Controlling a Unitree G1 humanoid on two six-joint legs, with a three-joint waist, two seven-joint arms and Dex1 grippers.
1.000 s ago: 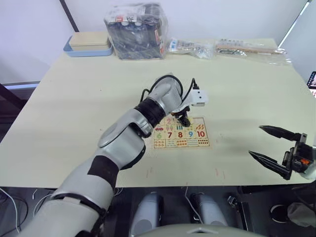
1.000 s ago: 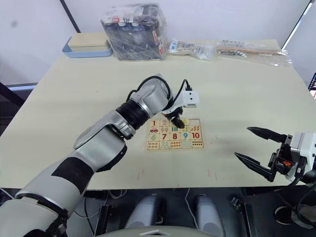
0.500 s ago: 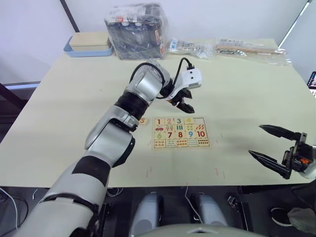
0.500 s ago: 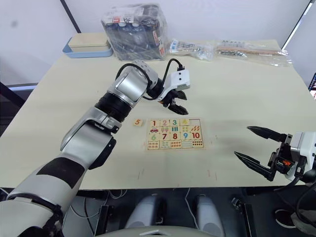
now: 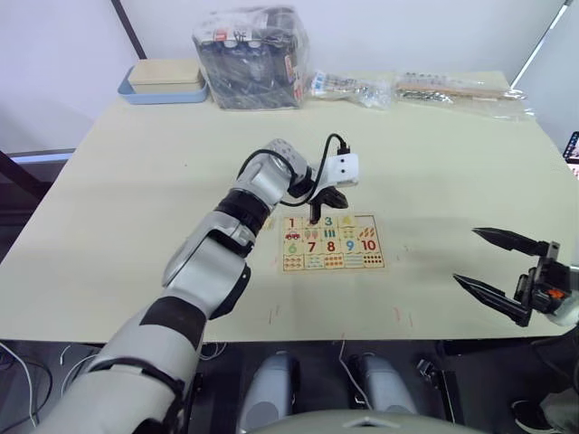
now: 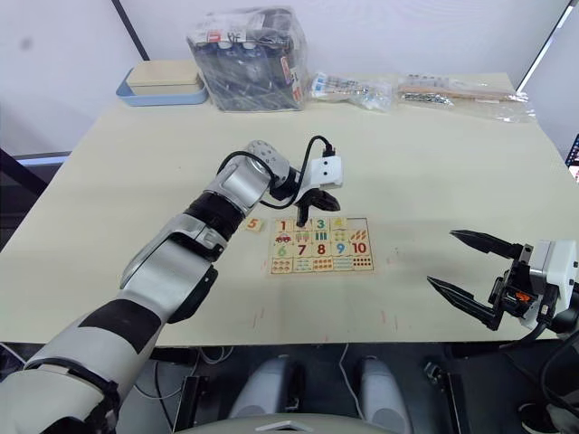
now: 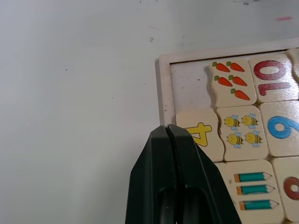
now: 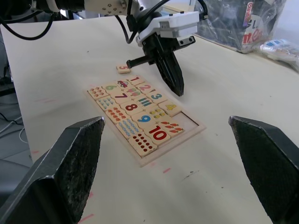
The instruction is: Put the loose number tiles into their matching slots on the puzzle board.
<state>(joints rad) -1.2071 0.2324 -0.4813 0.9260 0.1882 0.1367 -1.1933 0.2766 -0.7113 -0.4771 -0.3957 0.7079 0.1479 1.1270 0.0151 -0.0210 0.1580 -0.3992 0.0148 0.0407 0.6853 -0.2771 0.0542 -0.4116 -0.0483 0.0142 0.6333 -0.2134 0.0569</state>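
The puzzle board (image 6: 321,272) lies mid-table, with tiles 1 to 4 in its top row and 6 to 10 below. Tile 4 (image 7: 201,135) sits slightly askew next to the one bare slot (image 7: 189,86), which is beside the carrot picture. Loose tile 5 (image 6: 253,223) rests on the table just left of the board. My left gripper (image 6: 299,220) is shut and empty, its tips (image 7: 167,127) above the board's rim beside tile 4. My right gripper (image 5: 466,257) hangs open and empty near the table's front right, well away from the board.
At the back left stand a blue-rimmed tray (image 5: 163,86) and a plastic-wrapped pack (image 5: 249,45). Clear bags (image 5: 452,89) lie along the back right edge. Bare tabletop surrounds the board.
My left gripper lifted off the top row, leaving tile 4 there. It then shut and ended up a little higher than before. The right arm stayed put.
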